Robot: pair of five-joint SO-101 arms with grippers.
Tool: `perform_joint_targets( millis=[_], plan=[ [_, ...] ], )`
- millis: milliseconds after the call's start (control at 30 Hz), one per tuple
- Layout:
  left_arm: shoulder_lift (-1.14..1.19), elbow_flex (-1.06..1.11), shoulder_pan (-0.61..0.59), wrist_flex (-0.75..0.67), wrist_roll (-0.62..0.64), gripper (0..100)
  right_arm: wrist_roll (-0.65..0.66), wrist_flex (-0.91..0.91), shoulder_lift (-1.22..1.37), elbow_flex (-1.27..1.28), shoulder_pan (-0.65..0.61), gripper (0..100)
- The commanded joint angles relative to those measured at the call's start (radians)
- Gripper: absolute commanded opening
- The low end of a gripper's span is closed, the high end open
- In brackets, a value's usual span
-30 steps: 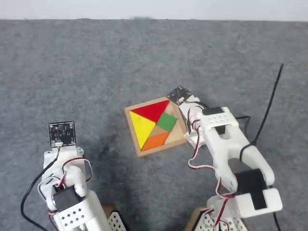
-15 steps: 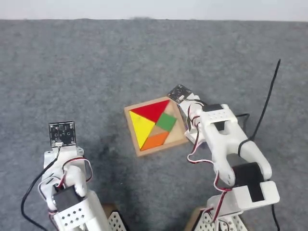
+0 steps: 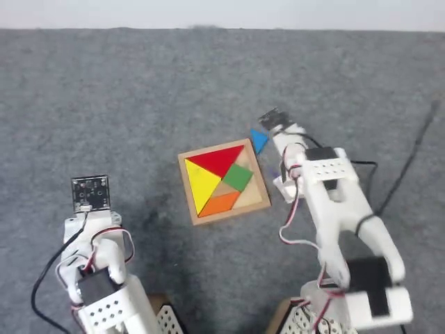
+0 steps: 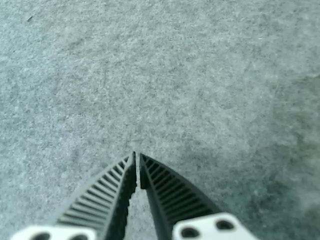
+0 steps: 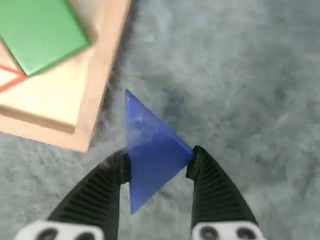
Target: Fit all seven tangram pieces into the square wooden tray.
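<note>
The blue triangle [image 5: 150,135] is in the grip of your right fingers [image 5: 102,185]. They press on it from both sides: one on its long edge, the other on the pointy corner across from that edge. The long edge runs the same way the fingers point.

In the high view the held blue triangle [image 3: 259,140] is mostly hidden under the right wrist, just outside the right side of the square wooden tray [image 3: 252,195], near the middle of the frame. I cannot tell if it is lifted or resting on the grey surface [image 3: 139,90].

The tray lies to the left of the piece. Inside it are a red triangle [image 3: 219,160], a yellow triangle [image 3: 201,184], a green square [image 3: 240,176] and an orange piece [image 3: 222,204]. The bare wood is along the tray's right side, so I think that is where you should take the blue one. Your right arm is much nearer to that spot.

Your left fingers [image 4: 165,187] are closed tight with nothing between them. They hang over the bare surface, well apart from the tray, at the lower left of the high view.

The right wrist view shows you the grip up close, along with one corner of the tray. The high view gives you the whole tray and its open spot, but there the wrist covers the fingers.
</note>
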Motion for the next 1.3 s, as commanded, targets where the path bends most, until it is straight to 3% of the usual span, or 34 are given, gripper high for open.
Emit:
perform_joint_targets(
  millis=[0, 267, 433, 567, 667, 933, 1267],
  plan=[
    [-0.015, -0.008, 0.000, 0.003, -0.012, 2, -0.112, 0.067, -0.137, -0.032, -0.015, 3.8],
    [-0.015, -0.008, 0.000, 0.003, -0.012, 2, -0.523, 0.039, -0.114, -0.046, -0.176, 4.2],
    [-0.015, -0.008, 0.000, 0.003, -0.012, 2, -0.600, 0.038, -0.047, -0.112, -0.259, 4.2],
    [-0.015, -0.008, 0.000, 0.003, -0.012, 2, -0.583, 0.038, -0.012, -0.172, -0.228, 4.2],
    [-0.015, -0.008, 0.000, 0.003, -0.012, 2, -0.442, 0.038, 0.013, -0.238, -0.180, 4.8],
    [-0.015, -0.008, 0.000, 0.003, -0.012, 2, -0.213, 0.038, 0.263, -0.388, -0.151, 24.9],
    [-0.015, -0.008, 0.000, 0.003, -0.012, 2, -0.118, 0.035, 0.476, -0.497, -0.119, 24.9]
  ],
)
